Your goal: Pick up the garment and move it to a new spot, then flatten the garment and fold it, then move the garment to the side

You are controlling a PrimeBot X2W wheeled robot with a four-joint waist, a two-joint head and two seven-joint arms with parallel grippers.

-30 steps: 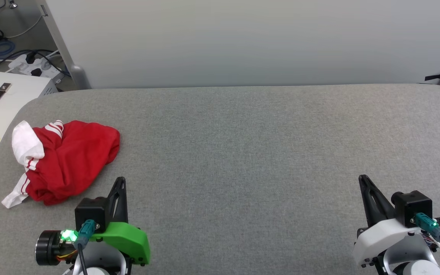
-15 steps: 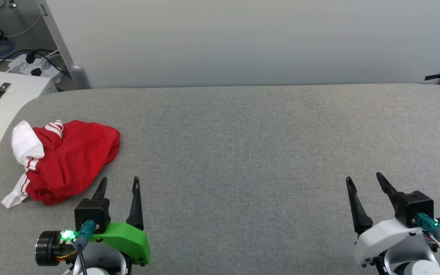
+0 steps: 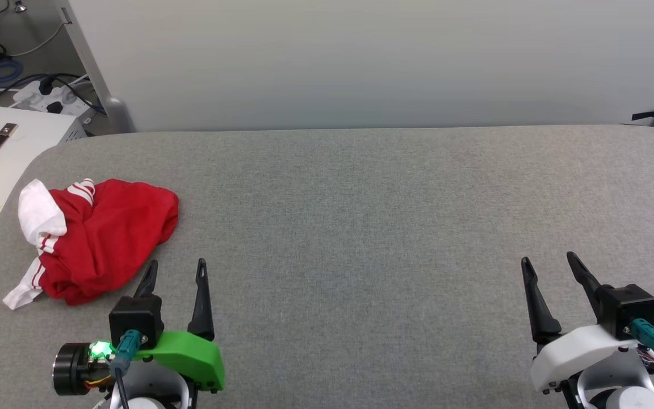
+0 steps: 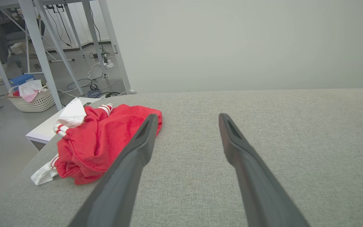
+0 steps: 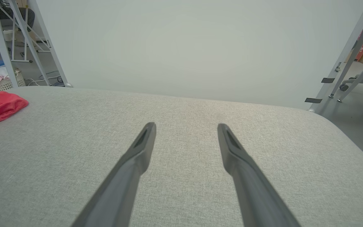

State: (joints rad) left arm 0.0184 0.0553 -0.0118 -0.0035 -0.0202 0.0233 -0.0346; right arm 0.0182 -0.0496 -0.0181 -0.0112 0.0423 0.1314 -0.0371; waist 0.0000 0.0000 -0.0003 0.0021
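Bunched garment at the left end of the grey table.
The left gripper stands just beside it, fingers apart and empty; the right gripper, likewise spread, is well apart.

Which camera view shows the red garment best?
The head view: the whole crumpled garment lies in sight. In the left wrist view a finger overlaps its edge; the right wrist view crops most of it.
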